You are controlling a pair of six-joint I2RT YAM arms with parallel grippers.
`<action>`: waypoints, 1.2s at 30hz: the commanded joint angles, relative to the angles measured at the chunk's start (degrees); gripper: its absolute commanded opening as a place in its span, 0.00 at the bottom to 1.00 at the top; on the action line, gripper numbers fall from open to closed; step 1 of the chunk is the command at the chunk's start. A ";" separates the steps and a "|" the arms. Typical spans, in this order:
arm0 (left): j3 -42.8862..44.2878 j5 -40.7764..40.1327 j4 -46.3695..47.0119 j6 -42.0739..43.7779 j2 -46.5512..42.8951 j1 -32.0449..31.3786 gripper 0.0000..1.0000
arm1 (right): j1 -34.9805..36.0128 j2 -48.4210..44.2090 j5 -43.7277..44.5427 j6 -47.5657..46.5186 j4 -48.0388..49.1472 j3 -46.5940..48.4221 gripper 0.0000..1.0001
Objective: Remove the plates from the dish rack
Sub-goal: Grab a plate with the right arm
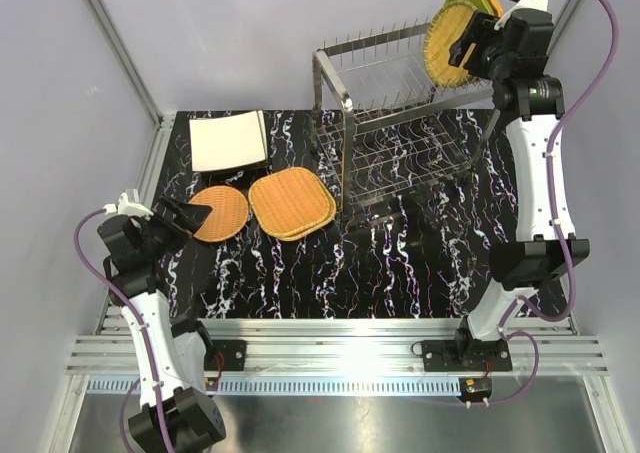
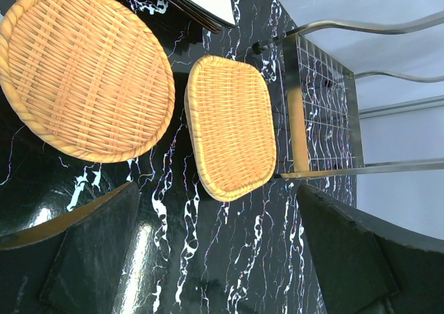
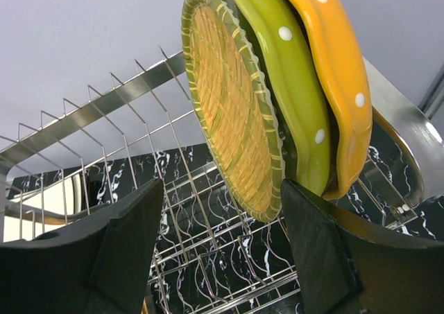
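Three plates stand upright at the right end of the dish rack's (image 1: 400,123) upper tier: a round woven plate (image 1: 445,43) (image 3: 232,113), a green dotted one (image 3: 291,85) and an orange dotted one (image 3: 333,71) behind it. My right gripper (image 1: 468,48) (image 3: 222,238) is open, and the woven plate's lower rim sits just inside its right finger (image 3: 326,251). My left gripper (image 1: 188,215) (image 2: 215,251) is open and empty, well above the table beside a round woven plate (image 1: 222,213) (image 2: 87,71). Rounded-square woven plates (image 1: 291,203) (image 2: 232,127) and a cream square stack (image 1: 229,141) lie on the table.
The table (image 1: 400,263) is black marble-patterned. The rack's lower tier (image 3: 208,258) and upright prongs (image 3: 125,113) show below and left of my right gripper. The rack's frame (image 2: 326,99) lies beyond the rounded-square plates in the left wrist view. Walls enclose the table.
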 commanded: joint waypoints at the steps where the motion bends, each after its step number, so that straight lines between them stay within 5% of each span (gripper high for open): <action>1: 3.13 1.86 1.33 -0.64 -0.73 -0.19 0.99 | 0.92 0.77 6.79 -0.89 1.55 -1.62 0.76; 27: 2.60 2.03 1.59 -0.73 -1.26 -0.11 0.99 | 2.59 -2.13 10.85 -0.71 4.01 -7.33 0.76; 36: 3.04 1.86 0.28 -0.29 -1.78 -0.11 0.99 | 2.59 0.24 10.67 -2.38 9.02 -6.80 0.70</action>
